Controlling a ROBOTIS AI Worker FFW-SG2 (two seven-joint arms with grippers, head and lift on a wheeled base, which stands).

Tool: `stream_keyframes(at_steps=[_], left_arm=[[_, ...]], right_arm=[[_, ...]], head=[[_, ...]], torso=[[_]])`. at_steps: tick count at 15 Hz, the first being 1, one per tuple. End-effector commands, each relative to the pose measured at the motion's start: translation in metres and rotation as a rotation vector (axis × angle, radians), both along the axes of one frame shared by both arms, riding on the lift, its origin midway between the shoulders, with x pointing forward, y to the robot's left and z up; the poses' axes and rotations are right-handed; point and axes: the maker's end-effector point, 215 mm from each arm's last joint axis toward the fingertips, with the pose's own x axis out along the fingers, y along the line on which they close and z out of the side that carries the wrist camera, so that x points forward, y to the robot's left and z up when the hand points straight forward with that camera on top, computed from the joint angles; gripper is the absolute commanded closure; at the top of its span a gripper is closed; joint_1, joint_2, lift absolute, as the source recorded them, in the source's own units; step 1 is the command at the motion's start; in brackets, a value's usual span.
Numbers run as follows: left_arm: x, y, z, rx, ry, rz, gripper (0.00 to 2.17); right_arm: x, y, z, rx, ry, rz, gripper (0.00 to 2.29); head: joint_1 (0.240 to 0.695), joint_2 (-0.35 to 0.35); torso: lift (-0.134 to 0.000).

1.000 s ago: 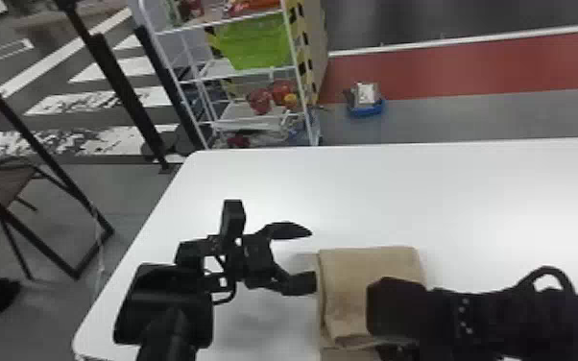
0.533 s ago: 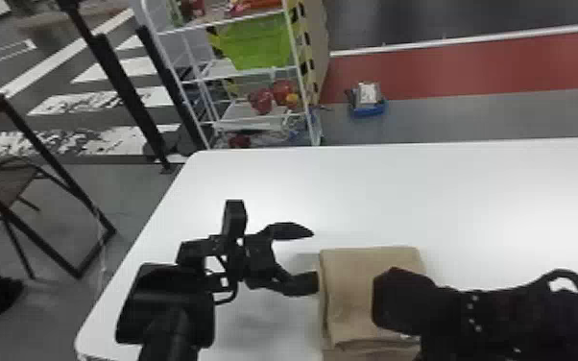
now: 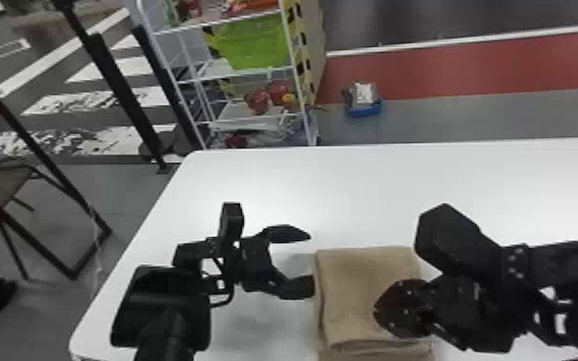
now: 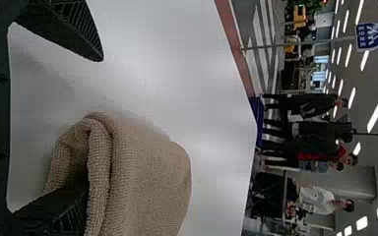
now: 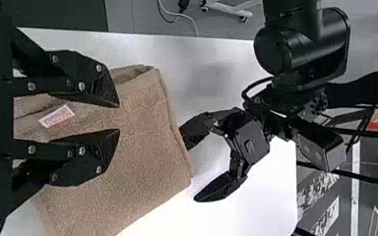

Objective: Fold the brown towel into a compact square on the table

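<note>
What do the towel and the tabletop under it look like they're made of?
The brown towel looks like matte terry cloth, probably cotton: a fine looped pile and soft, rounded folds show. The table looks like smooth white laminate or coated board, judging by its even colour and soft sheen; painted metal can't be ruled out.

A white wire shelf (image 3: 232, 23) with a green bin (image 3: 249, 42).

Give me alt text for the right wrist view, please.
A folded brown towel lies on a white table, with a small label near the nearly closed right gripper. Beyond, the left gripper is open, one finger at the towel's edge.
</note>
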Motion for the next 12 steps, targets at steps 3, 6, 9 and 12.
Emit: stream_keyframes(at_steps=[3,6,9,12], left_arm=[[-0.001,-0.003,-0.001,0.002,0.002,-0.009,0.04],[-0.003,-0.007,-0.002,0.002,0.005,-0.018,0.04],[-0.004,-0.01,-0.003,0.004,0.005,-0.025,0.04],[-0.004,-0.01,-0.003,0.008,0.003,-0.028,0.04]], right_arm=[[-0.004,0.004,-0.021,-0.039,0.015,0.028,1.87],[-0.012,0.011,-0.035,-0.055,0.041,0.048,1.87],[-0.015,0.01,-0.044,-0.072,0.054,0.05,1.87],[-0.02,0.007,-0.052,-0.084,0.06,0.055,1.87]], head=[[0.695,0.305],[0.695,0.311],[0.695,0.315],[0.695,0.314]], torso=[[-0.134],[-0.134],[-0.134],[-0.134]])
